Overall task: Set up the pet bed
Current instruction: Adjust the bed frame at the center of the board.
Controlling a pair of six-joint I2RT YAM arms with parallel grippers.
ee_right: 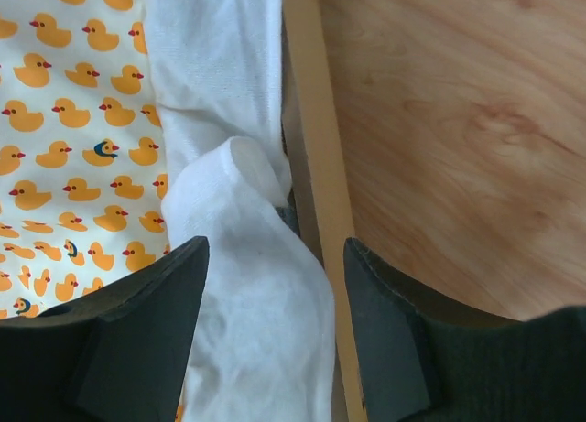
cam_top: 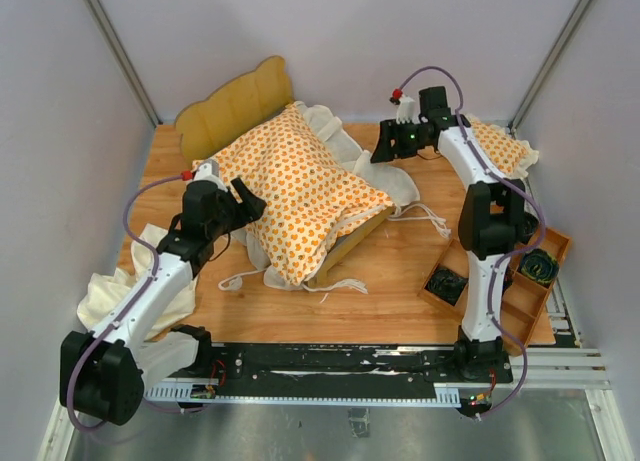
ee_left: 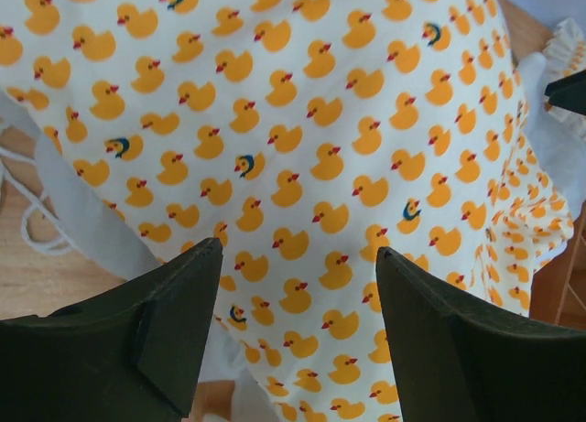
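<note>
The pet bed (cam_top: 235,106) lies on the wooden surface (cam_top: 400,286) toward its far left, the scalloped headboard at the far end. Left of the bed and nearer the arm bases, a plain cream cloth (cam_top: 112,299) sits crumpled at the surface's edge, partly under the left arm. The left pincer (ee_left: 298,253) is at the bed's left side, its fingers (ee_left: 160,326) spread wide and pinching nothing; in its wrist view the duck print fills the space beyond them. The large cushion (cam_top: 300,186), orange ducks on cream, lies slanted on top of the bed and covers most of it; only the headboard and a strip of the near-right rail (cam_top: 356,235) show past it. Its tie strings (cam_top: 243,278) trail onto the surface at the bed's near-left corner, and more trail off the bed's right side. The cushion's cream ruffle (ee_right: 243,285) bunches along the bed's right edge, just beside the light-wood rail. The right pincer (ee_right: 276,248) hangs over that edge near the bed's near-right corner, spread wide, with the ruffle in the gap below but not pinched. Well right of the bed, a small duck-print pillow (cam_top: 500,146) rests at the far-right corner of the surface; nearer, also right of the bed, a wooden compartment tray (cam_top: 555,249) holds dark coiled items.
</note>
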